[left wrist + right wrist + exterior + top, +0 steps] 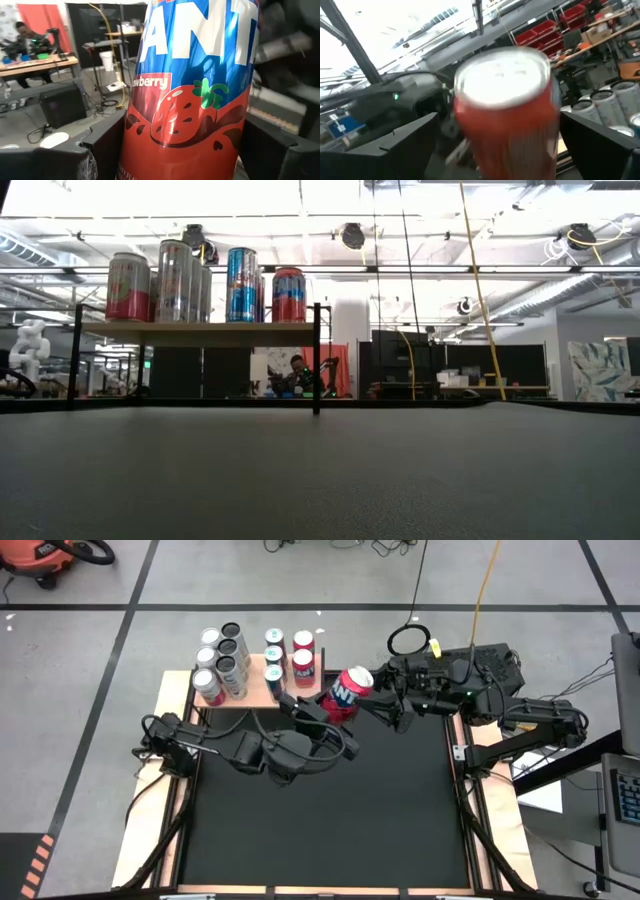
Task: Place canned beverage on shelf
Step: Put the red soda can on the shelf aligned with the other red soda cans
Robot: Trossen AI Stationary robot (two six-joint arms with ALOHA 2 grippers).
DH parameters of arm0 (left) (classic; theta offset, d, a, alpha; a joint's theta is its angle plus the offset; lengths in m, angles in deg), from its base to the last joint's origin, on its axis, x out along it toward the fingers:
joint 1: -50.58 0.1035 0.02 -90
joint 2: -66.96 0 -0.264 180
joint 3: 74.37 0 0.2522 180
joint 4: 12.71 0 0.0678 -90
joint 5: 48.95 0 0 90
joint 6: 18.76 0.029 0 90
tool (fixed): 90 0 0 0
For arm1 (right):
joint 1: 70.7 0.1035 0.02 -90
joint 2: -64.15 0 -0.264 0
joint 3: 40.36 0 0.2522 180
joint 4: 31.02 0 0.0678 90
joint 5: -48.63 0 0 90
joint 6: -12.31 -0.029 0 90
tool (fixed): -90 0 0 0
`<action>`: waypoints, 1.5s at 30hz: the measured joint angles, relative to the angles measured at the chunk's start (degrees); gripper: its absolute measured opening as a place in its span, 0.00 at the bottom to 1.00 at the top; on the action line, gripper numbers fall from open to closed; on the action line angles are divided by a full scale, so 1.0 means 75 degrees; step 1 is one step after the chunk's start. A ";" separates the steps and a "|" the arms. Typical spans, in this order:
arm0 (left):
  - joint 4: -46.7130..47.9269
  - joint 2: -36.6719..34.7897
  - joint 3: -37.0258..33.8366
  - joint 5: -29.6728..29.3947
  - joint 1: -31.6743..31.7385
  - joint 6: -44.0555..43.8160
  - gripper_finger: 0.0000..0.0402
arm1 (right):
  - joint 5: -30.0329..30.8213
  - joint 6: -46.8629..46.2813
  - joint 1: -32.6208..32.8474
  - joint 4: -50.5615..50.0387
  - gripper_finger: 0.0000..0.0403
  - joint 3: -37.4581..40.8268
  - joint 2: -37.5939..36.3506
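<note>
High view, strawberry can (346, 690) clamped in left hand (322, 707) just right of the shelf (262, 683), right hand (392, 700) spread apart beside it, low view, cans (205, 281) lined on shelf above counter (320, 470), left wrist view, can gripped between fingers (270, 150), right wrist view, can top seen between open fingers (395, 145).

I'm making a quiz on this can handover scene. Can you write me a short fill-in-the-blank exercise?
1. The left tool grips a Fanta can of ____ flavour.
2. The right tool has its fingers ____ around the can's top.
3. The other cans stand on the ____.

Answers: strawberry; open; shelf
</note>
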 joint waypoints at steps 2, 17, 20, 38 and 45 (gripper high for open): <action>0.0216 0.0014 -0.0003 0.0167 0.0006 0.0004 0.77 | -0.0007 0.0044 -0.0058 0.0023 0.97 -0.0003 -0.0008; 0.0335 0.0264 -0.0004 0.0285 0.0157 0.0001 0.77 | -0.0199 0.0151 -0.0117 0.0144 0.93 -0.0003 0.0339; 0.0335 0.0269 -0.0003 0.0281 0.0152 0.0002 0.77 | -0.0196 0.0239 -0.0118 0.0339 0.88 0.0000 0.0368; 0.0358 0.0269 -0.0003 0.0270 0.0149 0.0052 0.77 | -0.0184 0.0346 -0.0119 0.0347 0.73 0.0000 0.0362; 0.0358 0.0269 -0.0003 0.0274 0.0149 0.0003 0.79 | -0.0178 0.0340 -0.0119 0.0347 0.72 0.0000 0.0362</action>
